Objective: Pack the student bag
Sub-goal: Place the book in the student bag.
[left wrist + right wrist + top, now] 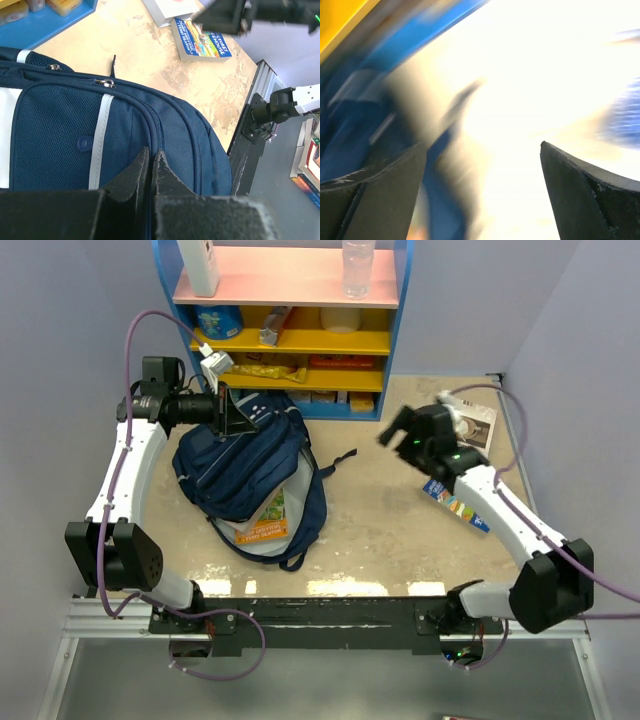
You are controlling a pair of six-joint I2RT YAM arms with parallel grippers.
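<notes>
The student bag (245, 465), a navy backpack with a light stripe, lies on the table at the left. Its mouth faces the near edge and is open, with an orange book (266, 521) inside. My left gripper (236, 416) is at the bag's far top end, shut on its fabric. In the left wrist view the jaws (151, 154) pinch a fold of the bag (60, 125). My right gripper (402, 432) is open and empty above the table, right of the bag. The right wrist view is motion-blurred, and its open fingers (482, 150) hold nothing.
A blue picture book (455, 504) lies under the right arm and shows in the left wrist view (200, 42). A white book (480, 425) lies further back. A blue shelf unit (290, 330) with boxes and bottles stands behind the bag. A bag strap (335, 460) trails to the right.
</notes>
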